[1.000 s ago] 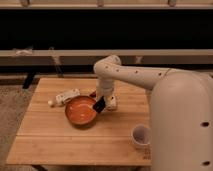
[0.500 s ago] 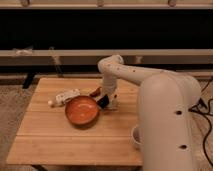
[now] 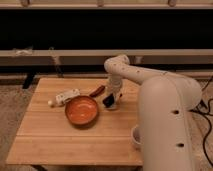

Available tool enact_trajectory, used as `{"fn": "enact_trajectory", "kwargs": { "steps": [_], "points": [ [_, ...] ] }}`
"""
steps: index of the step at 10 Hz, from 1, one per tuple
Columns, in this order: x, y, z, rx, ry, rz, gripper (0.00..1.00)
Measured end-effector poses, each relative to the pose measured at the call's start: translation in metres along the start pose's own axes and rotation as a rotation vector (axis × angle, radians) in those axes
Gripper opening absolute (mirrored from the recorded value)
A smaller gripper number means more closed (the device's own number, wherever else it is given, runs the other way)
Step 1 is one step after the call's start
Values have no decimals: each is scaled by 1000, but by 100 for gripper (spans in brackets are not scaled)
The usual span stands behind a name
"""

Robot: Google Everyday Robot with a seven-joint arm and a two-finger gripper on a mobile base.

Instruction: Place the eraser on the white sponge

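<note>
Reaching down over the wooden table, the gripper hung just right of the orange bowl, a dark flat piece, apparently the eraser, at its tip. Finger spread: cannot tell. White sponge not identifiable. Red-brown utensil and white knobbed object lay behind the bowl; white cup near the front edge.

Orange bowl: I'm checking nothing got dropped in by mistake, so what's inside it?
The orange bowl shows only its own orange inside; no object is visible in it. The gripper hangs just right of it, above the table.
</note>
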Motion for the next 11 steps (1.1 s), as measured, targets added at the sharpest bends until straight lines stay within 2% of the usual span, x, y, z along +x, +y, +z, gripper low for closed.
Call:
{"fn": "enact_trajectory", "kwargs": {
  "steps": [1, 4, 7, 11],
  "points": [
    [0, -1, 1, -2, -1, 1, 57],
    [4, 4, 2, 10, -16, 9, 79],
    [-7, 2, -1, 45, -44, -18, 80],
    [-19, 10, -26, 88, -44, -62, 80]
  ]
}}
